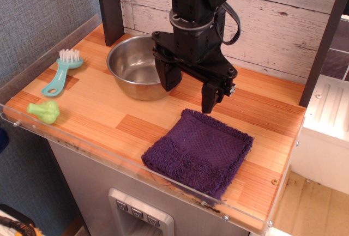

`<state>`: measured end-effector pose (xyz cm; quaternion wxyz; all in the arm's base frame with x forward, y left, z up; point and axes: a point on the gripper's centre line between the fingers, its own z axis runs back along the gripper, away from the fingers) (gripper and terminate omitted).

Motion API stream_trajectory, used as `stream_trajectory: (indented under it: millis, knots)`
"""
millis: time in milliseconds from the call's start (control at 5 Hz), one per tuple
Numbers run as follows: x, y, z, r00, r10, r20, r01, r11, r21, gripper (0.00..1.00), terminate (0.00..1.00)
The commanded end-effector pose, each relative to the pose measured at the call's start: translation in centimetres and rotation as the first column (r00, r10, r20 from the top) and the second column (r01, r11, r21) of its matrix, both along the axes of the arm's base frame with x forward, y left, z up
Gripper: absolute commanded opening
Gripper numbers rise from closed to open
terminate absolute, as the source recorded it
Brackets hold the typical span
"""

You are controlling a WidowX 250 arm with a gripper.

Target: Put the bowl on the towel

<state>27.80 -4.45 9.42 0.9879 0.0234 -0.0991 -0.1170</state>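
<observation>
The bowl (pixel 136 67) sits upright on the wooden surface (pixel 98 113), toward the back left, its shiny steel inside catching the light. Its right side is partly hidden behind the black tool (pixel 190 86), which hangs just over that edge of the rim. The tool's two fingers are spread wide apart: the left finger (pixel 170 75) stands in front of the bowl's right wall, the right one (pixel 210 97) hangs clear of the bowl with its tip just behind the towel's back edge. Nothing is gripped between them (whether the left finger touches the bowl cannot be told from this angle).

The towel (pixel 199 151) lies flat at the front right of the surface, dark purple, square to the surface's edges, near the bowl but apart from it.

At the left edge lie a pale blue brush (pixel 61 72) with white bristles and, in front of it, a green toy broccoli (pixel 44 110), both well apart from the bowl.
</observation>
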Motion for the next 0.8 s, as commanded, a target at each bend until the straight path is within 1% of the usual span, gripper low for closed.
stream_trajectory:
  millis: [0, 200, 400, 600]
  knots:
    - [0.0, 0.0, 0.0, 1.000, 0.000, 0.000, 0.000, 1.000, 0.000, 1.00, 0.00]
    - [2.0, 0.7, -0.1, 1.000, 0.020, 0.007, -0.020, 1.000, 0.011, 1.00, 0.00]
    - [3.8, 2.3, 0.1, 0.998, 0.058, 0.018, -0.058, 0.998, 0.018, 1.00, 0.00]
    - [5.7, 3.9, 0.8, 0.995, 0.094, 0.039, -0.095, 0.995, 0.009, 1.00, 0.00]
